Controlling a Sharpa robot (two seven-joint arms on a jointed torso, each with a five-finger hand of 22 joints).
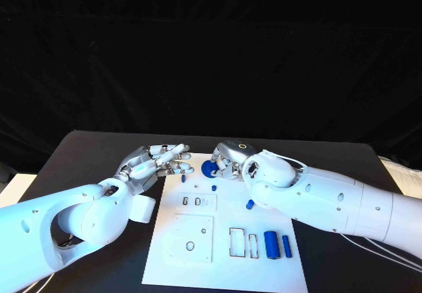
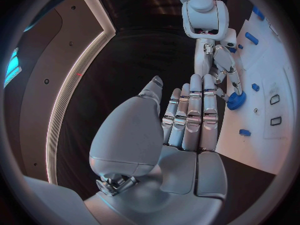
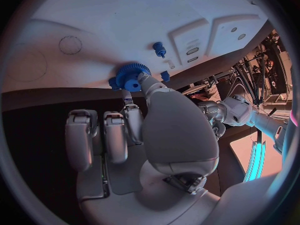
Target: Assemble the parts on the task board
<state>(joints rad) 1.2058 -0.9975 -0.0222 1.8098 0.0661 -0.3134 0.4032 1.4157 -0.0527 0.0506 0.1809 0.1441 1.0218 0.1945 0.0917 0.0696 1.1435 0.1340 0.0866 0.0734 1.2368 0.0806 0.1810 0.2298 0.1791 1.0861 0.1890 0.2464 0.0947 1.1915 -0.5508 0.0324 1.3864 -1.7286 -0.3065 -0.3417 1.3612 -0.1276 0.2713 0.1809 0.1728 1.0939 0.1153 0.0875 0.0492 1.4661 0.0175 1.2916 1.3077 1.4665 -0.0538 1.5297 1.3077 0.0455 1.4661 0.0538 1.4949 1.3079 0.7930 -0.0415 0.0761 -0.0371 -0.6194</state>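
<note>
Gear-seating step judged in hand: right hand (image 1: 230, 163) pinches the blue gear (image 3: 129, 76) at its fingertips against the task board (image 1: 220, 256), left hand (image 1: 157, 162) spread alongside, holding nothing; next, press it home squarely.

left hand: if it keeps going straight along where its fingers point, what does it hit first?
Probably the right hand at the blue gear near the task board's far end. The left hand has straight fingers and holds nothing; its fingertips aim that way with white board between. Depth is unclear, so it may pass just beside.
</note>
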